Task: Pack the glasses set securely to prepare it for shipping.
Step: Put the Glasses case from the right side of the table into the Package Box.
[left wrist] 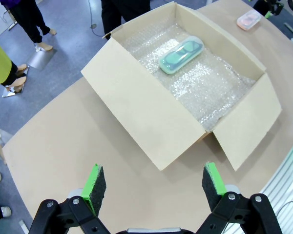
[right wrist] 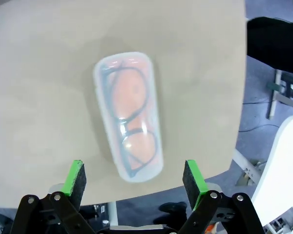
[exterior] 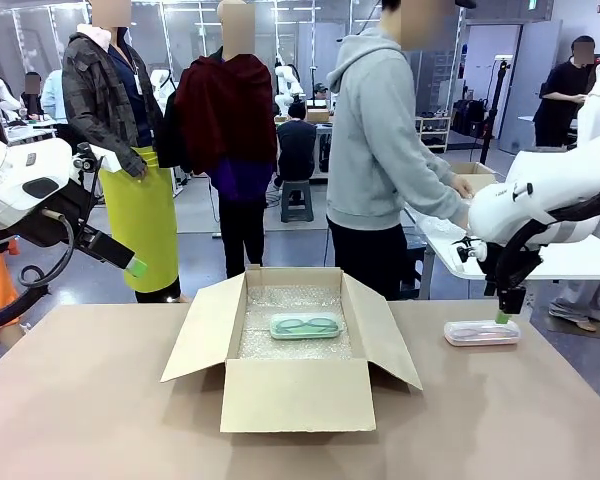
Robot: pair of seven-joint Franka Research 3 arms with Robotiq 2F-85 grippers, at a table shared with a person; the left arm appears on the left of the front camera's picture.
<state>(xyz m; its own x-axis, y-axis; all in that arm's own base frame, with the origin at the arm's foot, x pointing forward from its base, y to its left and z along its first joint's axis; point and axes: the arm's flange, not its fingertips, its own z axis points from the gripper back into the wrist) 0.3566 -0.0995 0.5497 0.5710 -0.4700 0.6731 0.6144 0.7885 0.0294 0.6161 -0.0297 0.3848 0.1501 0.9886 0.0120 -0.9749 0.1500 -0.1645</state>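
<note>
Now the right tool (exterior: 504,317) hangs spread and empty close over the pink-white glasses case (exterior: 482,332), which lies flat on the worktop (exterior: 100,400) just right of the cardboard box (exterior: 295,395); in the wrist view the case's near end sits between the green pads (right wrist: 191,171). The mint green case (exterior: 306,326) rests on bubble wrap (exterior: 280,300) inside the box, well apart from the left tool (exterior: 135,266), also spread and empty.
</note>
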